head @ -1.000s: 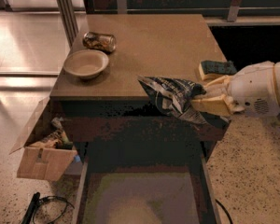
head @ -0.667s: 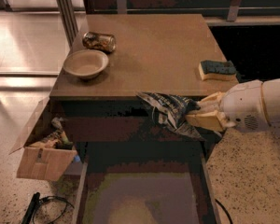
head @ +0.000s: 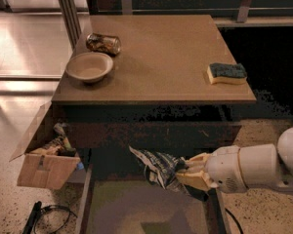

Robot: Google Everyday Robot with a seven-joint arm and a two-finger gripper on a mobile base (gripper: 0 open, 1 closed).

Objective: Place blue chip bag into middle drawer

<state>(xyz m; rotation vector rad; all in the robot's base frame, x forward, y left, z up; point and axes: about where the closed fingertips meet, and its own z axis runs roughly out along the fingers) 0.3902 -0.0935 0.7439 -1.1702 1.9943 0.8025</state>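
The gripper (head: 186,172) reaches in from the right, below the table (head: 161,89) edge, with its fingers clamped on the right end of the bag (head: 156,165). The bag hangs in the air over the far right part of the open drawer (head: 122,206), not touching its floor as far as I can tell. The step in hand looks like the lowering into the drawer. Next, the bag should come down a little, inside the right wall, and only then be let go. The bowl (head: 90,66), can (head: 103,43) and sponge (head: 226,73) sit on the table, well apart from the bag.
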